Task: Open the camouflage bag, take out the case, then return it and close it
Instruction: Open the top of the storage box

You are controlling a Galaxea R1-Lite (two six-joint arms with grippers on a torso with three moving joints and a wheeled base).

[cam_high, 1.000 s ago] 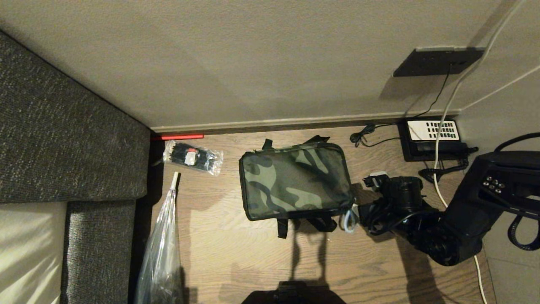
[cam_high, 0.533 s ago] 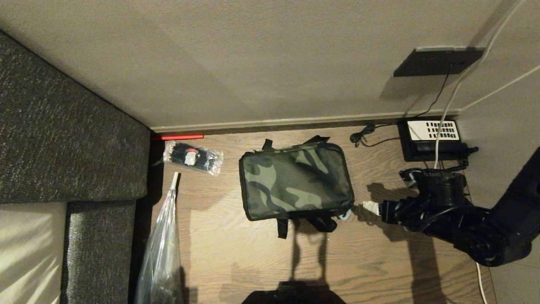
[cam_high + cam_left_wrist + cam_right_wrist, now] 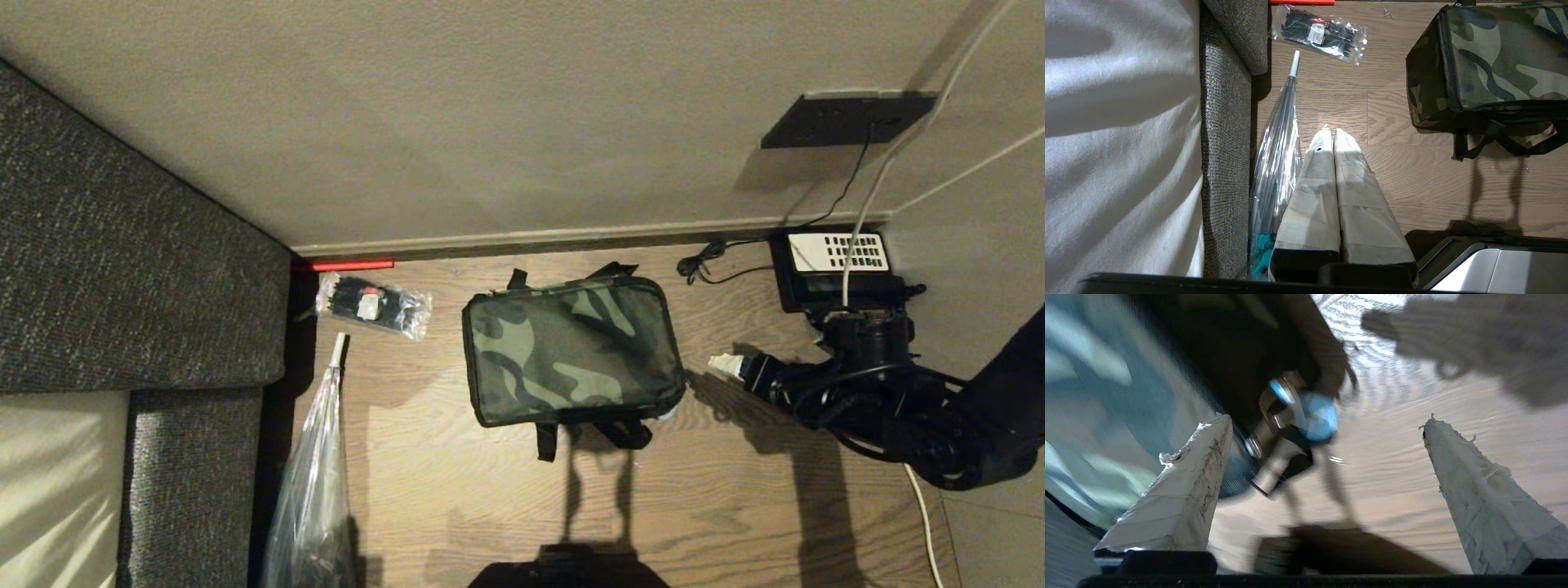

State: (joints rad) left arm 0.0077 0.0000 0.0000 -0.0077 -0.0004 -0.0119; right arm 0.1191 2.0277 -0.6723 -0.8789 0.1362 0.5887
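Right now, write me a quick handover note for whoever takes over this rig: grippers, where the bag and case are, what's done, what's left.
Right gripper: open, empty, in the air beside the right end of the bag, near its blue zipper pull, clear of it.
Left gripper: shut, empty, parked above the wood floor beside the clear folded umbrella.
Green-and-black camouflage fabric bag: flat on the floor, lid down, zipped as far as can be seen.
Black case: not visible.
Done: the bag looks closed; whether the case went out and back in cannot be told from here.
Left: probably only to confirm the zipper is fully shut.
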